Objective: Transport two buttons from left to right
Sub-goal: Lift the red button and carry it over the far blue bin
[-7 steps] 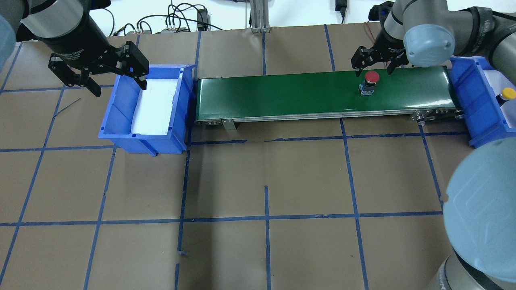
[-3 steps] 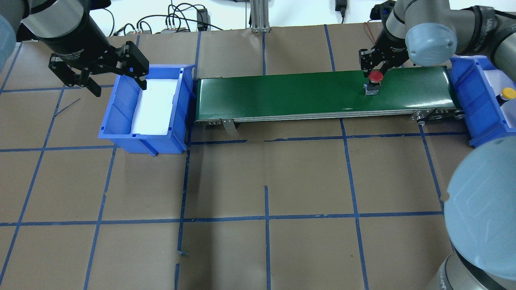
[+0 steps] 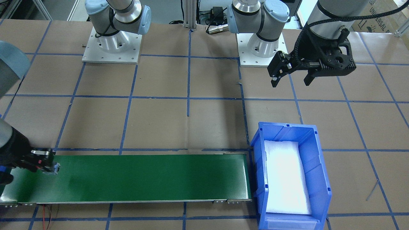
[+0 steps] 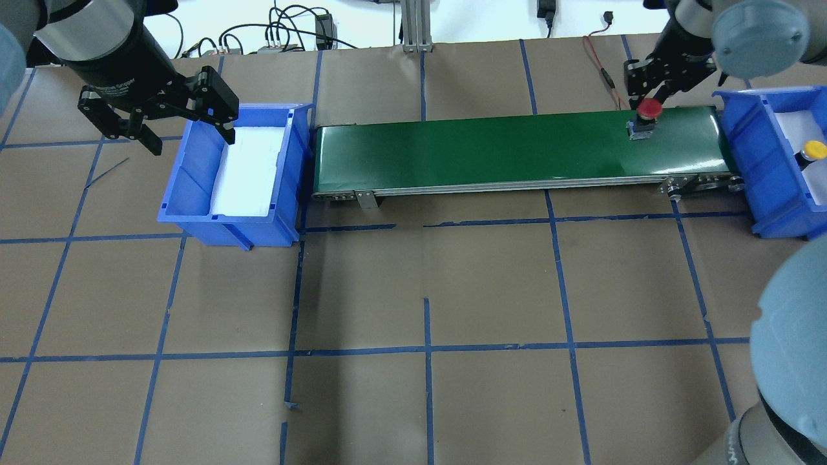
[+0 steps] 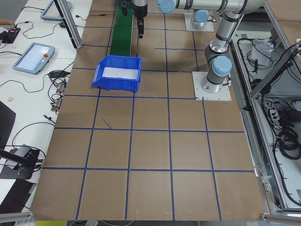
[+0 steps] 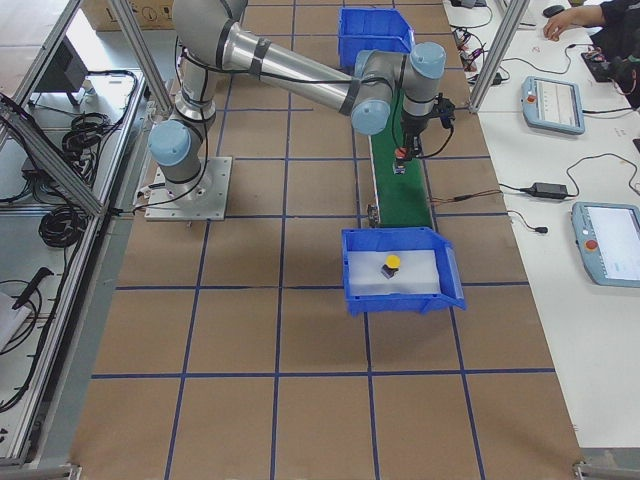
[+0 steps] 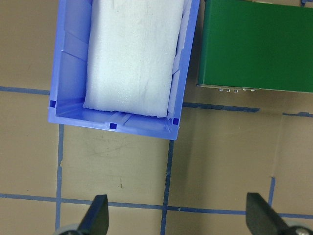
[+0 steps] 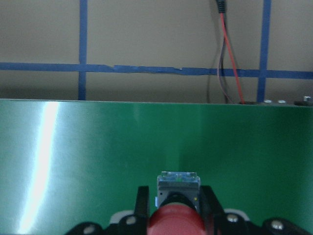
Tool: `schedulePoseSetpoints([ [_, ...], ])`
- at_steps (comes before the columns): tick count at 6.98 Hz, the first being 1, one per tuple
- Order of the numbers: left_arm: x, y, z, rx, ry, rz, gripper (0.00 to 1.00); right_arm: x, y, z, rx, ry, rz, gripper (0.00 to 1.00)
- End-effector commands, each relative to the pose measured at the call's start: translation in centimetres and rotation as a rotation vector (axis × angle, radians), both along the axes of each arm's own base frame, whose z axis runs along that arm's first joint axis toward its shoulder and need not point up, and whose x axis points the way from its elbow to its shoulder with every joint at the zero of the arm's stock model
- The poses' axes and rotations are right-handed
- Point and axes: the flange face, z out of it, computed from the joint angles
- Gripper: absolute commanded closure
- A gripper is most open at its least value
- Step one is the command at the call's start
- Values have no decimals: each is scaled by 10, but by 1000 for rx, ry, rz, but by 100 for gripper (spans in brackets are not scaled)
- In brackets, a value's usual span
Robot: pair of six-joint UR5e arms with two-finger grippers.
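Two blue bins are set on the counter [image 4: 413,290], one at either end of a green conveyor belt [image 4: 491,145]. At the belt's 9 o'clock, the left bin [image 4: 190,181] is seen to hold only a white foam pad [image 4: 249,168]; no button lies in it. Near this bin the left gripper [image 4: 192,139] is held raised, on the robot's side of the bin and not over the foam, its fingers [image 4: 219,110] spread wide apart with nothing between them.

Toward 3 o'clock along the belt, the red button [image 4: 647,111] is found at the far right end. It is gripped by the right gripper [image 8: 175,208], whose fingers [image 8: 142,203] are clamped on the neck beneath the red cap. Whether its base rests on the belt or is just clear of it cannot be told. At the belt's 3 o'clock the right bin [image 4: 743,139] is placed, and the yellow button [image 4: 813,152] is seen standing inside it.

The step in hand is judged to be the carrying of the second button, with the task well over half done. A lift clear of the bin's wall is called for next, then travel toward 3 o'clock and a release onto the foam beside the yellow button, not on it.
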Motion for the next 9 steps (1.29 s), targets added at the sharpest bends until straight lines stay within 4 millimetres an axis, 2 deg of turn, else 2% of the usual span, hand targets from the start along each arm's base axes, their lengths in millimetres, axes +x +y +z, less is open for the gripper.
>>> schedulePoseSetpoints([
  [1,0,0,0,0,0,0,0,-125,40,52,13,79,109,91],
  [2,0,0,0,0,0,0,0,-210,68,60,15,86,111,91],
  [3,0,0,0,0,0,0,0,-237,80,62,9,57,107,90],
  [4,0,0,0,0,0,0,0,-244,77,60,1,69,166,90],
  [5,0,0,0,0,0,0,0,-252,73,49,-8,82,213,90],
  [6,0,0,0,0,0,0,0,-271,66,31,-11,84,210,90],
  [7,0,0,0,0,0,0,0,-277,59,17,-17,85,221,90],
  [9,0,0,0,0,0,0,0,-281,53,12,-38,72,223,90],
])
